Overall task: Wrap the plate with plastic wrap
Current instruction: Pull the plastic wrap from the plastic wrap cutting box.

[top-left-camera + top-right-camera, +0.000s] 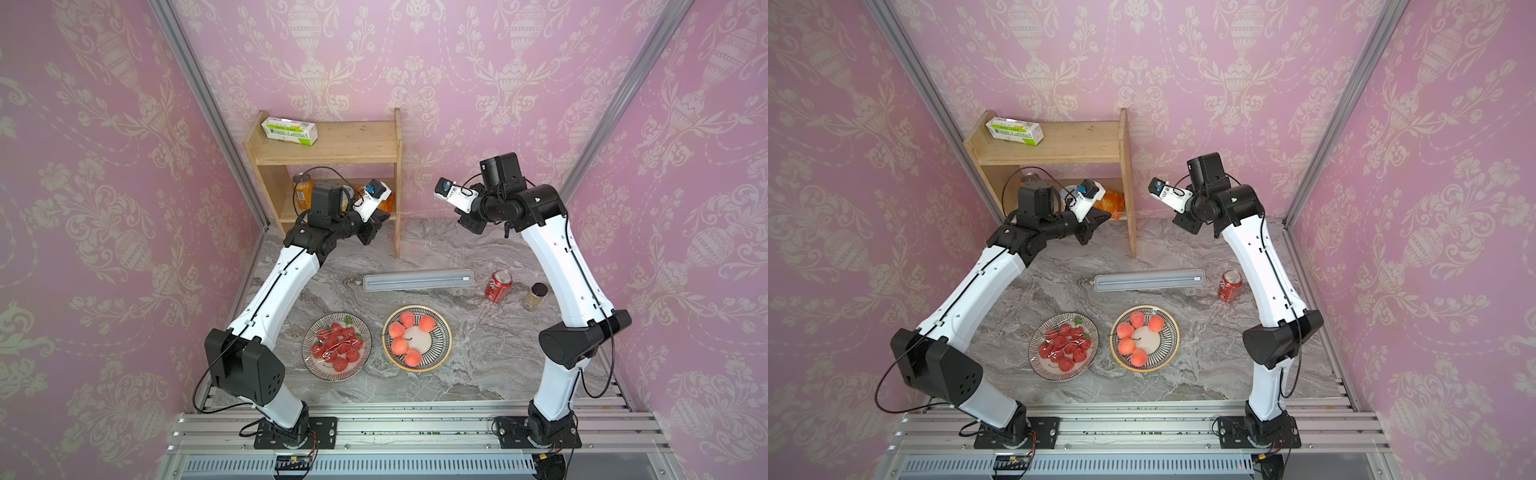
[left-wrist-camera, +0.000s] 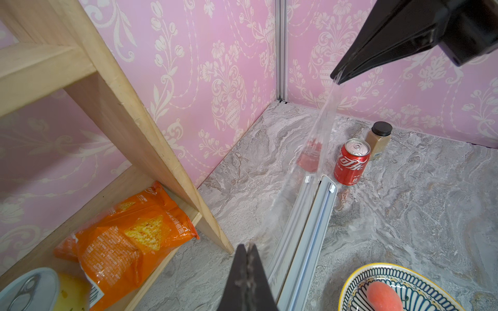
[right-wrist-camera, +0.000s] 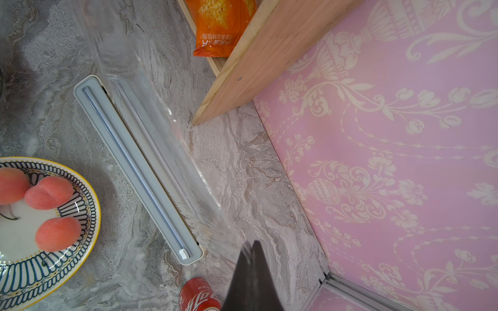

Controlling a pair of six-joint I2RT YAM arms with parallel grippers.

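Both arms are raised at the back of the table. My left gripper and right gripper are each shut on an end of the plastic wrap. The clear film runs taut down to its long grey-topped dispenser box, which lies on the table. In front of the box stands a striped plate holding several peaches, uncovered. To its left, a plate of strawberries has glossy film over it.
A wooden shelf stands at the back left, beside my left gripper, with a green-and-white carton on top and an orange snack bag and a tin below. A red cola can and a spice jar stand right of the box.
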